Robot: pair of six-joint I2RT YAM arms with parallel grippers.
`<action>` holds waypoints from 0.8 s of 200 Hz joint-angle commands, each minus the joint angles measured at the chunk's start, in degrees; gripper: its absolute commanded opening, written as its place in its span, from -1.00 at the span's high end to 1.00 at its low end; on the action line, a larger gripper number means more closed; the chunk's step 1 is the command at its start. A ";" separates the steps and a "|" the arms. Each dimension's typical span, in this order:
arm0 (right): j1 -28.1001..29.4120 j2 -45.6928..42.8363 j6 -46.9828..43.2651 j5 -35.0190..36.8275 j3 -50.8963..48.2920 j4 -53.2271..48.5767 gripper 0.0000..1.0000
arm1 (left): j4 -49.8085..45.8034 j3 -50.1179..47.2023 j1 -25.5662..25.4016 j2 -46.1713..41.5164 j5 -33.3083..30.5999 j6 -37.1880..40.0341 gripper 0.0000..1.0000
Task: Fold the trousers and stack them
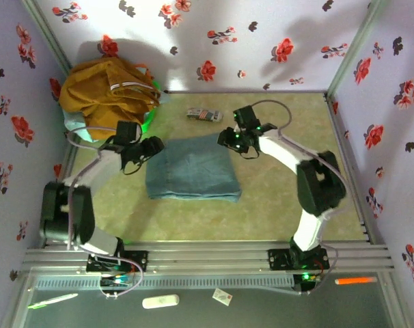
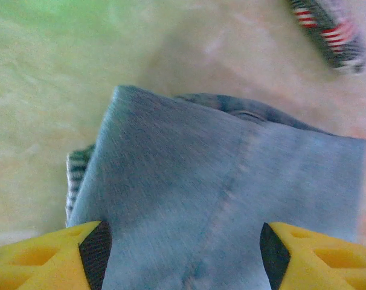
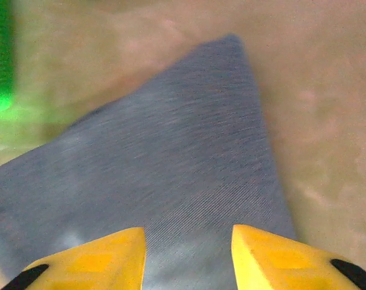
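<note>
Light blue washed denim trousers (image 1: 193, 174) lay folded; left hand (image 2: 182, 254) gaped wide, right hand (image 3: 188, 254) narrower, neither gripping. Advised: seize both far corners evenly, all layers.

Left arm (image 1: 98, 171) and right arm (image 1: 289, 157) bend inward, jaws parted.

The trousers (image 1: 193, 176) were a washed light blue denim, paler along one seam. Beneath them the table (image 1: 275, 205) was mottled yellow-green and tan. Beyond and left of the trousers, a mustard-yellow garment (image 1: 101, 89) carried thin white stripes, above a bright green rim (image 1: 151, 121). Just beyond the trousers lay a small item (image 1: 204, 115) striped red, white and dark. The left arm's fingers (image 2: 44, 260) and the right arm's fingers (image 3: 92, 260) were yellow with black pads. The walls (image 1: 309, 20) were pale lilac, scattered with red and dark flowers.
</note>
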 commanded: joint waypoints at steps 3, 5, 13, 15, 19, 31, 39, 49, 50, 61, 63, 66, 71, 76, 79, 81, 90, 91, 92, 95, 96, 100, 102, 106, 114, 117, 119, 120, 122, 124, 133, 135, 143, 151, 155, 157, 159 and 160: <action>-2.13 7.11 5.00 -3.81 0.51 1.38 0.23 | 1.65 2.13 0.68 7.51 -3.21 1.83 -0.36; -2.16 7.34 5.06 -3.87 0.54 1.41 0.23 | 1.61 2.13 0.75 8.02 -3.56 1.82 -0.36; -2.61 9.06 5.08 -4.34 0.66 1.28 0.24 | 0.49 2.22 0.89 9.41 -5.40 2.06 -0.33; -2.74 9.41 5.01 -4.52 0.66 1.27 0.24 | 0.29 2.22 0.89 9.60 -5.69 2.36 -0.33; -2.89 10.08 4.83 -4.76 0.59 1.13 0.25 | 0.23 1.97 0.83 9.71 -6.35 3.02 -0.33; -3.33 11.28 3.38 -5.65 0.27 -0.11 0.20 | 0.65 0.59 0.63 8.99 -7.62 4.12 -0.34; -3.41 11.52 1.63 -5.77 -0.19 -0.77 0.15 | 0.93 -0.26 0.63 8.33 -7.63 4.63 -0.34; -3.47 11.38 0.09 -5.34 -0.44 -2.17 0.14 | 0.58 -0.66 0.70 7.71 -7.59 5.57 -0.35; -3.49 11.32 -0.07 -5.34 -0.46 -2.25 0.14 | 0.48 -0.67 0.71 7.64 -7.57 5.62 -0.35; -3.61 10.45 -1.54 -6.24 -0.57 -3.06 0.14 | -0.67 -0.53 0.72 6.85 -7.03 6.67 -0.35; -3.63 10.15 -1.72 -6.38 -0.62 -3.22 0.14 | -0.88 -0.51 0.72 6.67 -6.85 6.90 -0.35; -3.61 9.75 -1.99 -6.52 -0.53 -3.56 0.14 | -1.33 -0.46 0.72 6.41 -6.62 7.10 -0.35; -3.60 8.64 -2.38 -6.58 -0.42 -4.24 0.13 | -2.29 -0.34 0.74 5.63 -6.50 7.22 -0.35; -3.65 7.37 -2.81 -6.71 -0.31 -4.87 0.12 | -3.36 -0.16 0.76 4.66 -6.39 7.44 -0.36; -3.66 6.52 -3.15 -6.76 -0.26 -5.21 0.12 | -3.84 -0.08 0.72 3.95 -6.22 7.63 -0.36; -3.60 5.88 -3.27 -6.77 -0.23 -5.41 0.11 | -4.20 -0.07 0.70 3.31 -6.09 7.73 -0.37; -3.64 2.70 -4.15 -6.61 -0.22 -6.25 0.07 | -5.57 -0.36 0.63 0.08 -5.88 7.99 -0.43; -3.62 2.32 -4.26 -6.59 -0.22 -6.36 0.07 | -5.67 -0.43 0.63 -0.35 -5.88 7.97 -0.44; -3.61 1.96 -4.31 -6.54 -0.22 -6.50 0.07 | -5.82 -0.47 0.63 -0.78 -5.88 7.95 -0.45; -3.67 0.82 -4.67 -6.30 -0.22 -6.86 0.06 | -6.34 -0.62 0.68 -1.90 -5.88 7.99 -0.47; -3.64 0.41 -4.78 -6.21 -0.22 -6.97 0.05 | -6.46 -0.69 0.66 -2.39 -5.88 8.01 -0.49; -3.63 -1.20 -5.22 -5.71 -0.22 -7.54 0.04 | -7.10 -0.87 0.64 -4.13 -5.80 8.15 -0.51; -3.61 -1.92 -5.46 -5.39 -0.22 -7.83 0.02 | -7.45 -0.97 0.63 -4.99 -5.79 8.24 -0.53; -3.60 -3.45 -5.86 -4.90 -0.29 -8.41 0.00 | -8.26 -1.18 0.58 -6.70 -5.77 8.43 -0.56; -3.61 -6.19 -6.55 -3.67 -0.60 -9.44 -0.03 | -10.18 -1.53 0.46 -10.06 -5.79 8.81 -0.61; -3.60 -7.16 -6.74 -3.41 -0.90 -9.77 -0.04 | -10.89 -1.81 0.39 -11.26 -5.87 8.89 -0.62; -3.60 -7.78 -6.82 -3.21 -1.09 -9.98 -0.04 | -11.32 -1.95 0.37 -12.00 -5.87 8.90 -0.63; -3.61 -8.06 -6.82 -3.09 -1.23 -10.11 -0.05 | -11.54 -2.02 0.41 -12.41 -5.83 8.91 -0.63; -3.56 -8.65 -6.96 -2.86 -1.48 -10.21 -0.05 | -11.97 -2.20 0.31 -13.08 -5.87 8.91 -0.64; -3.55 -9.21 -6.97 -2.81 -1.81 -10.37 -0.05 | -12.38 -2.49 0.11 -13.84 -5.87 8.91 -0.65; -3.32 -11.59 -6.79 -2.78 -3.64 -10.64 -0.06 | -14.04 -3.70 -0.47 -16.75 -5.92 8.99 -0.67; -3.29 -12.06 -6.64 -2.83 -4.17 -10.65 -0.05 | -14.44 -3.94 -0.59 -17.29 -5.89 9.00 -0.67; -2.89 -14.05 -6.03 -2.82 -6.48 -10.48 -0.05 | -15.80 -5.26 -1.29 -19.17 -5.88 8.68 -0.67; -2.05 -15.94 -5.33 -2.89 -9.24 -9.77 -0.04 | -16.54 -7.08 -2.08 -20.90 -5.73 7.71 -0.67; -1.64 -16.75 -4.79 -2.93 -10.68 -9.31 -0.03 | -16.44 -8.22 -2.53 -21.73 -5.48 7.21 -0.67; -1.23 -17.12 -4.45 -2.96 -11.40 -9.11 -0.03 | -16.36 -8.76 -2.75 -22.18 -5.34 6.99 -0.66; -0.88 -17.64 -4.10 -2.96 -12.16 -8.91 -0.02 | -16.11 -9.23 -3.07 -22.56 -5.17 6.76 -0.66; -0.71 -17.87 -3.97 -2.88 -12.52 -8.83 -0.02 | -16.00 -9.66 -3.20 -22.74 -5.08 6.60 -0.66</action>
